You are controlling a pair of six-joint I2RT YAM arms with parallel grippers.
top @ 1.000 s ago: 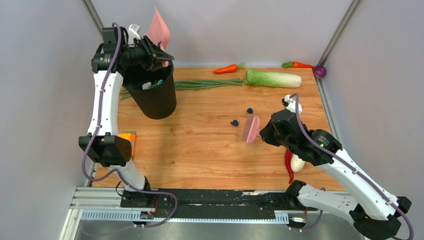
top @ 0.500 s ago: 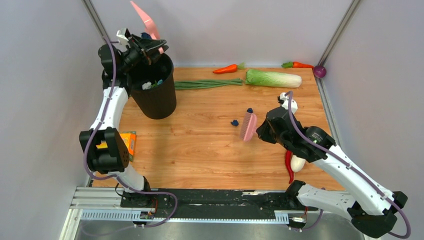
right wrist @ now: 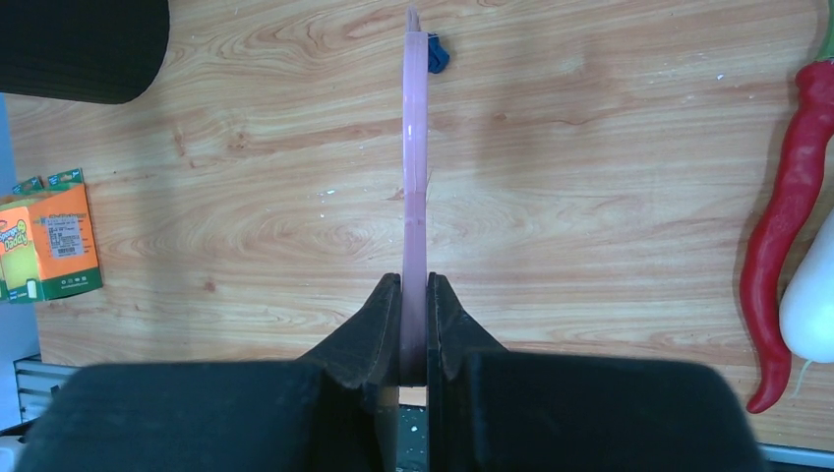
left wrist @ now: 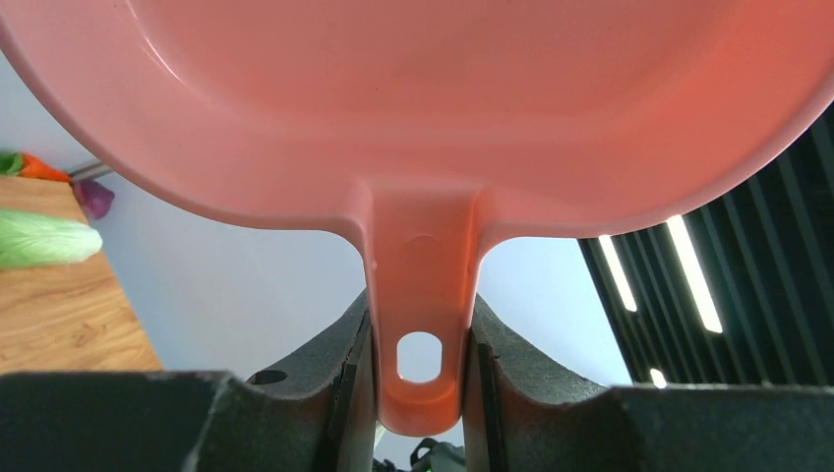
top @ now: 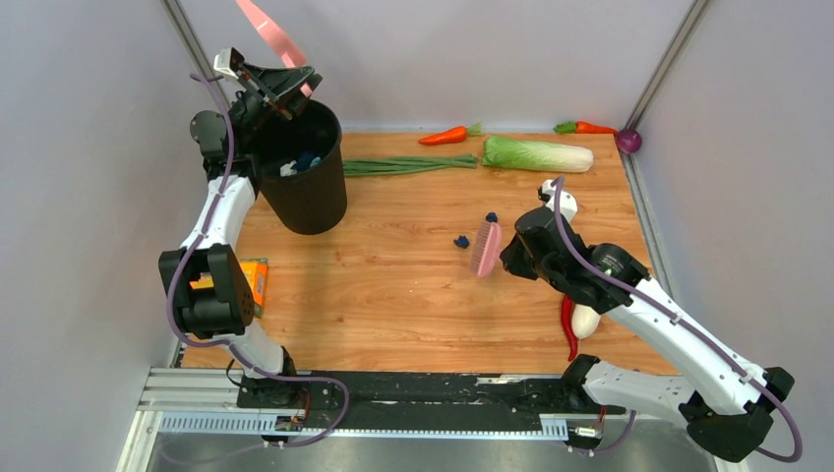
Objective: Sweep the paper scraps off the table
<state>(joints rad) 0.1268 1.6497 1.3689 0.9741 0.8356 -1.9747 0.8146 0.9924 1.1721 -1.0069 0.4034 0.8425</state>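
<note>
- Logged two paper scraps on the table, right of centre: one just beside the head of the brush at its 9 o'clock, the other near its 12 o'clock.
- Noted more navy bits inside the black bin, at the table's 10 o'clock.
- Could not read a facing or long axis on the wads: crumpled and irregular. Took the table's long axis as 9 to 3.
- Found the brush clamped by its handle in the right gripper, jaws closed tight on it.
- Recorded the head's long axis as roughly 12 to 6, leaning slightly toward 1, with the broad face turned to 9. Judged this a stance for pushing the scraps toward 9.
- Saw the brush edge-on in the right wrist view, one scrap at its far tip. Could not tell whether touching.
- Found the dustpan pinched by its handle in the left gripper, jaws closed on it, held high over the bin mouth and steeply tilted. Judged this a tipping posture, to drop collected scraps into the bin.
</note>
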